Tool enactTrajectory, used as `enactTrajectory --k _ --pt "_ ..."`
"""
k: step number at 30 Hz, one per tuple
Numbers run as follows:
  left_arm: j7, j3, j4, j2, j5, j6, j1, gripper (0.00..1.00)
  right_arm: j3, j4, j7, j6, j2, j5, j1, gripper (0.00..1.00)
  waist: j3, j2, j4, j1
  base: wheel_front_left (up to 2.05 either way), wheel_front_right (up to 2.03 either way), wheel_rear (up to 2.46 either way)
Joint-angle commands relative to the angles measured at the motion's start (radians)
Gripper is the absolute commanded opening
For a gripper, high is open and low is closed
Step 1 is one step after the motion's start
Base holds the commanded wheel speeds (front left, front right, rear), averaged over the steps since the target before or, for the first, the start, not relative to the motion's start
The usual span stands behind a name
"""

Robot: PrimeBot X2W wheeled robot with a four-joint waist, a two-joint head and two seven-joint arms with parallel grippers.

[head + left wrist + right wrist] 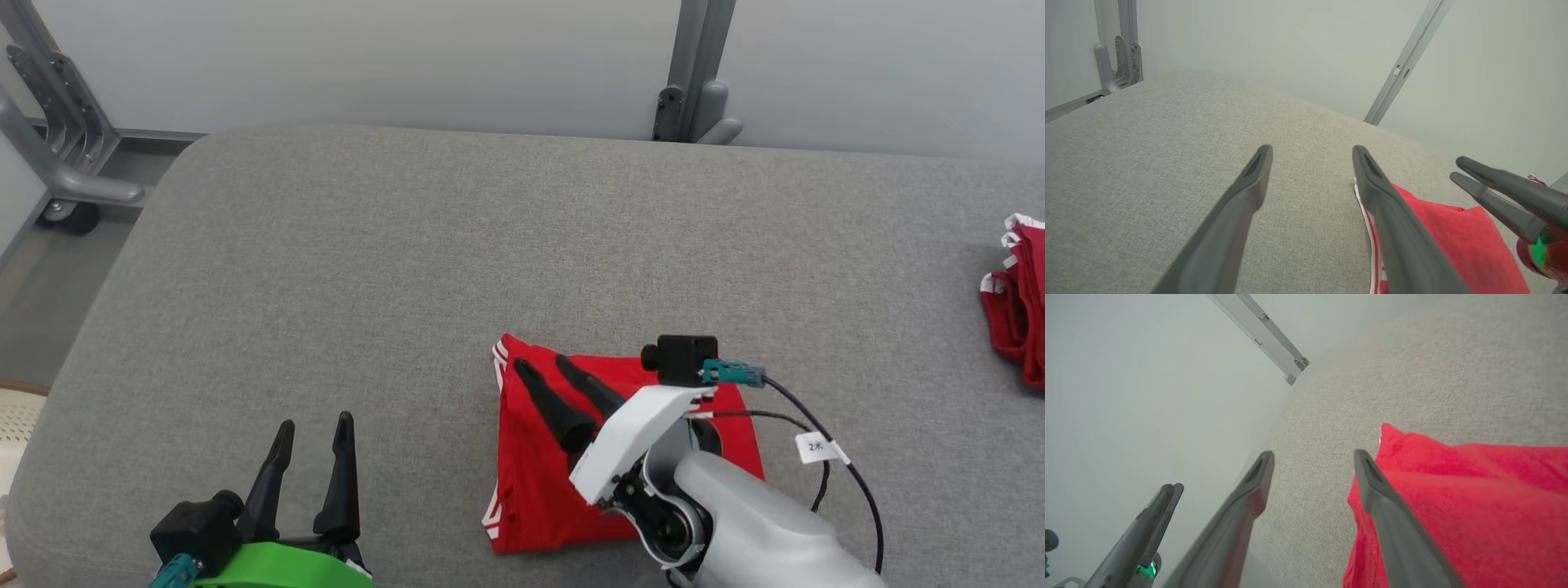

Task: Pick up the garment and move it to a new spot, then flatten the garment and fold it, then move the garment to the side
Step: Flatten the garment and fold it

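At far left, the left tool (315, 421) hovers low over the grey padded counter (408, 245), its two dark fingers spread and empty, well apart from the work. Toward the middle, nearer the robot, the red garment (539, 490) with white side stripes lies on the counter as a flat, roughly square bundle. Over the bundle's far left corner, the right tool (543, 365) stands released, fingers apart with nothing between them. Whether they touch the cloth cannot be told. At the counter's right edge lies a heap of red-and-white clothing (1020, 310), partly cut off by the frame.

The folding appears done, leaving the last step: moving the garment aside. That likely calls for the right tool to pinch every layer at one edge, so the bundle slides or lifts without opening.

Counted: two tools, one folded garment, and one heap whose number of pieces is unclear.
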Motion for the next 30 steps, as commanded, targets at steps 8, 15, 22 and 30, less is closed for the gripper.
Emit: enactTrajectory --k 8,15,22,30 --pt "-0.008 -0.012 -0.004 -0.01 0.02 -0.002 -0.009 1.0 -0.106 0.01 -0.094 0.0 -0.094 -0.144 -0.038 1.0 -0.001 0.0111 -0.05 0.0 0.0 0.0 0.0" --pt "-0.011 -0.017 -0.005 -0.017 0.026 0.005 0.005 1.0 -0.351 -0.073 -0.098 0.0 -0.149 -0.36 0.04 1.0 -0.008 0.0111 -0.104 0.0 0.0 0.0 0.0" --pt "-0.014 0.0 -0.011 -0.007 0.034 0.015 0.017 1.0 -0.595 -0.23 -0.099 0.0 -0.124 -0.621 0.201 1.0 -0.012 0.0111 -0.142 0.0 0.0 0.0 0.0" --pt "-0.015 0.033 -0.019 0.001 0.06 0.031 0.023 1.0 -0.754 -0.39 -0.099 0.0 -0.049 -0.82 0.393 1.0 -0.026 0.0111 -0.159 0.0 0.0 0.0 0.0"
